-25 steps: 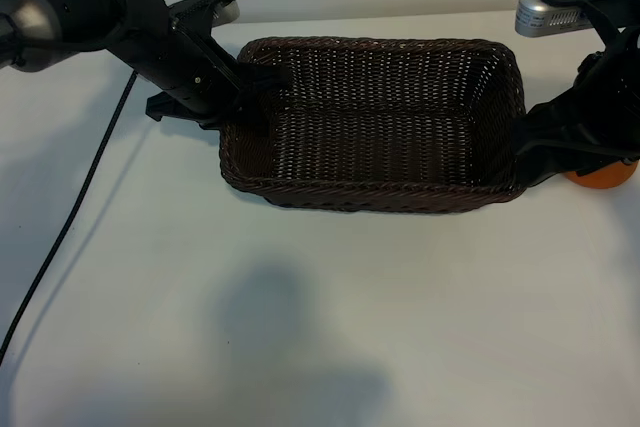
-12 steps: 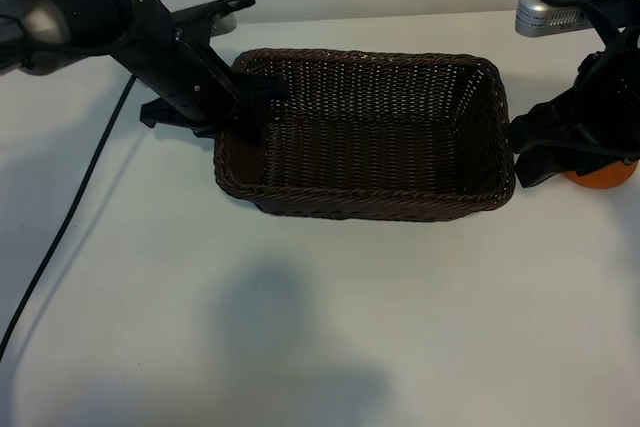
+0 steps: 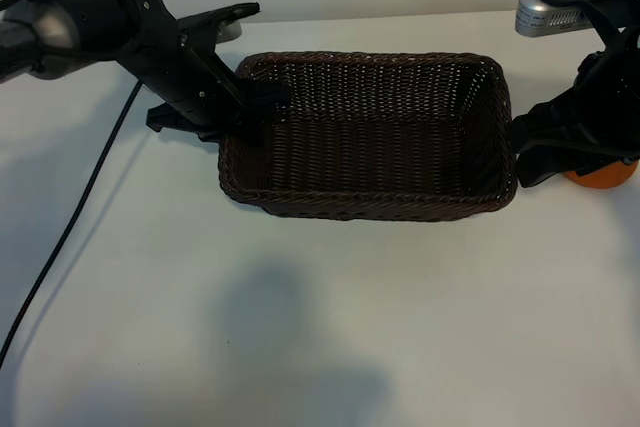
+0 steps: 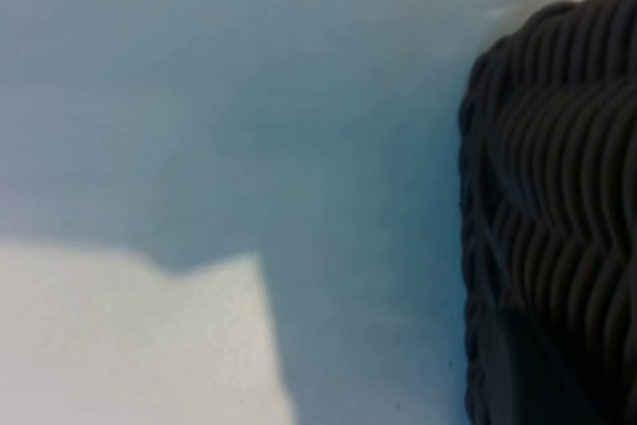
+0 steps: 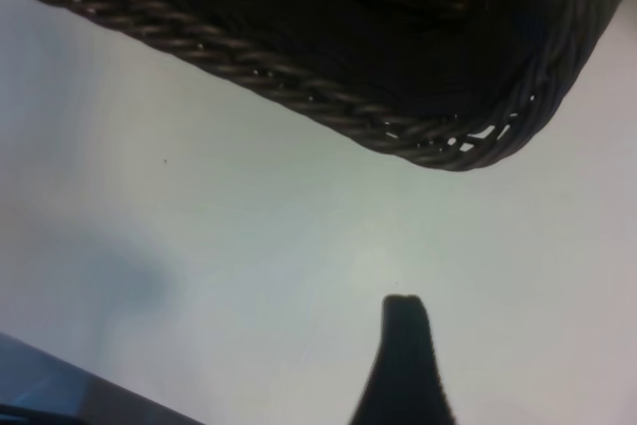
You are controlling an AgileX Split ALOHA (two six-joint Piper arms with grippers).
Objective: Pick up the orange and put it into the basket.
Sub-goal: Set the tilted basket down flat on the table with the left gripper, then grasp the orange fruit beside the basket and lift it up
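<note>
Right now the left gripper, at the upper left of the frame, pinches the basket by its left rim. At the far right, the orange sits on the table outside the basket, half hidden behind the right gripper, whose fingers are spread wide and hold nothing.

Dark brown woven wicker basket, rectangular, upright and empty on white table; small orange beside its right end, outside, on table, mostly hidden behind black arm.
</note>
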